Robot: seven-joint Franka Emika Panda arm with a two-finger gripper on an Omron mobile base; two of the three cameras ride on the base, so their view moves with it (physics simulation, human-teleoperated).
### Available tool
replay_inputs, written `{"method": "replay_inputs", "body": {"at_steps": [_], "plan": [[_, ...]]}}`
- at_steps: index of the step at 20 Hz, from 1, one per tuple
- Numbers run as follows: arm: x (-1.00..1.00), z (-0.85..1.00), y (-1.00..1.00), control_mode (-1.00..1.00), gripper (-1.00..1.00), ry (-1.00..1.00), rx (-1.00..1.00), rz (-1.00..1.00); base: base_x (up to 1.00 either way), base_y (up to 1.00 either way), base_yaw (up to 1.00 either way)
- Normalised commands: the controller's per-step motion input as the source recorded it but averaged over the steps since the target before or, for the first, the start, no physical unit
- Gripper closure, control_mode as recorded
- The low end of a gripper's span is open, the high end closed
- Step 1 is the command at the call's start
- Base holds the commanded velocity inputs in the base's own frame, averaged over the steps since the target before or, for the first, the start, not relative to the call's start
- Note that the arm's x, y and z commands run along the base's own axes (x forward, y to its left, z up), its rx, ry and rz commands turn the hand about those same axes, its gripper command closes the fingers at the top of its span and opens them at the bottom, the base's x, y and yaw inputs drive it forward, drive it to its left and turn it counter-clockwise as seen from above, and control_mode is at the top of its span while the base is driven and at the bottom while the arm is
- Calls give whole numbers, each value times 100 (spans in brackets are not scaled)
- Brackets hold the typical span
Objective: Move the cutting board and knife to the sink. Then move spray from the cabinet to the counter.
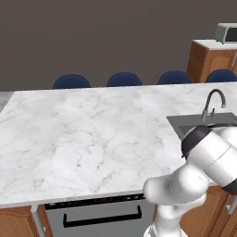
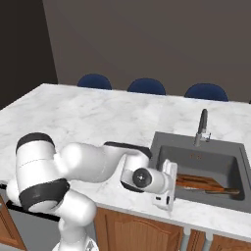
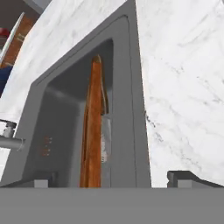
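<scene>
The claw [image 3: 113, 178] stands wide open and holds nothing; its two dark fingertips [image 3: 183, 177] sit far apart at the foot of the hand view, with the sink basin [image 3: 65, 131] between and beyond them. In the right base view the claw [image 2: 165, 197] hangs over the counter edge just beside the near left corner of the sink [image 2: 169, 147].

The cutting board [image 3: 92, 131] lies inside the basin, straight ahead of the open claw and apart from it, seen edge-on as a long reddish-brown strip. The knife [image 3: 105, 131] lies against the board on the side nearer the basin wall, its pale blade toward the claw and its dark handle farther off. From the right base camera the cutting board [image 2: 198, 182] rests low in the basin beyond the claw, with the knife [image 2: 223, 190] on its near side, handle away from the claw.

The arm is folded low: the elbow [image 2: 37, 169] sits behind the claw, the forearm runs level along the counter [image 1: 83, 134] front, and the wrist turns the hand toward the sink.

Count: one board, one knife, one sink, one faucet [image 2: 202, 126] on the far side of the basin, four blue chair backs [image 1: 71, 82] beyond the counter.
</scene>
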Motion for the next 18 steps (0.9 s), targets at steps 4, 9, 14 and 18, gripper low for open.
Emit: {"method": "replay_inputs", "body": {"at_steps": [4,9,14,18], "plan": [[-44,100,1,-100,-100,-2,0,-1,0,0,0],[-34,100,12,-100,-100,-6,0,-1,0,0,0],[-8,56,7,-100,-100,5,0,-1,0,0,0],[-6,34,0,-100,-100,0,3,0,0,0,0]]}}
